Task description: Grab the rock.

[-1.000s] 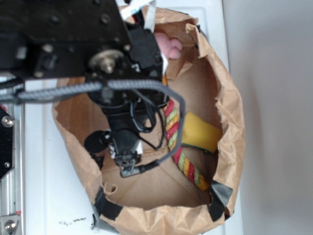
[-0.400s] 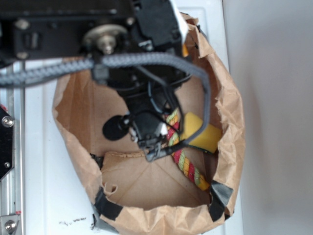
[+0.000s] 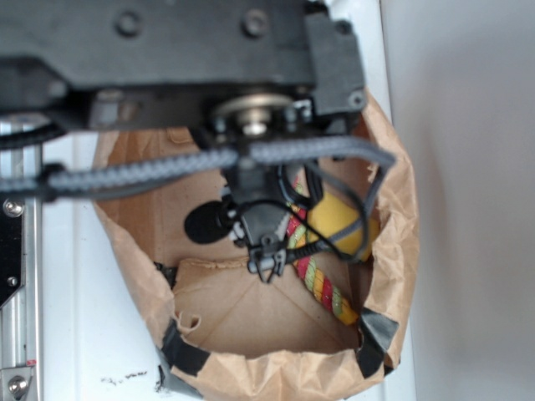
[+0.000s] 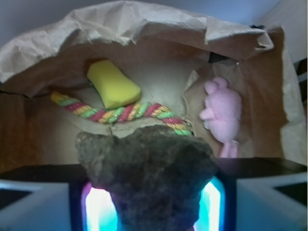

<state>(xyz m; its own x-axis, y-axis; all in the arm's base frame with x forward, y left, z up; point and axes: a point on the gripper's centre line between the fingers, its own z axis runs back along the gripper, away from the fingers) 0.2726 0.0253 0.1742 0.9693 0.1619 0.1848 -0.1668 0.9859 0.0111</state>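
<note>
1. since a second ago the arm has shifted slightly right over the paper bag (image 3: 393, 251), and the gripper (image 3: 266, 266) now hangs near the rope toy (image 3: 322, 288).
2. nearest the wrist camera, the rock (image 4: 149, 178) sits clamped between the fingers, clear of the bag floor, judged already grabbed.
3. farther off lie the yellow sponge (image 4: 113, 84) and a pink plush (image 4: 222, 113).
4. no writing is legible.
</note>
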